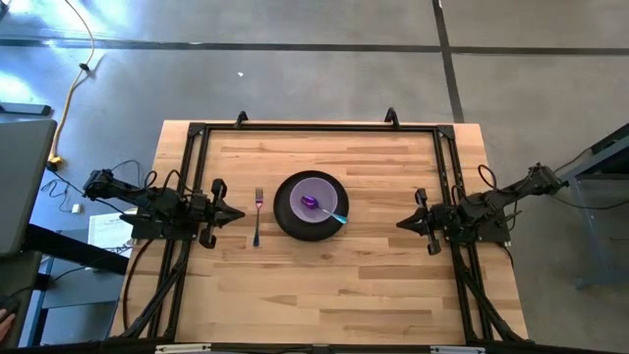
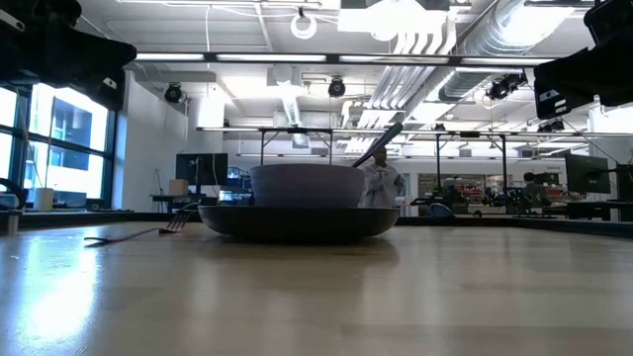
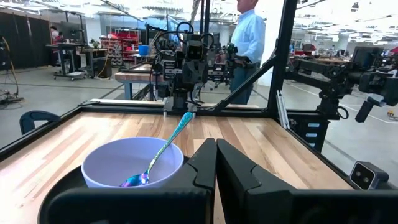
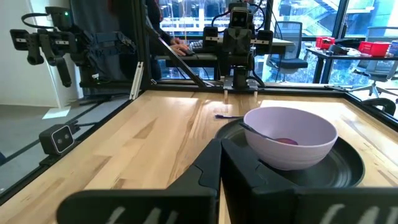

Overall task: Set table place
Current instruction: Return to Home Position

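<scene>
A dark grey plate lies at the table's middle. A lavender bowl stands on it. A spoon rests in the bowl, purple head down, teal handle leaning on the rim toward the right. A small fork lies flat on the wood left of the plate. My left gripper is shut and empty at the table's left, left of the fork. My right gripper is shut and empty at the table's right. The bowl and spoon also show in the left wrist view and the bowl in the right wrist view.
A black rail frame edges the tabletop. Bare wood lies between my right gripper and the plate and along the near side. A person stands in the room beyond the table's right end.
</scene>
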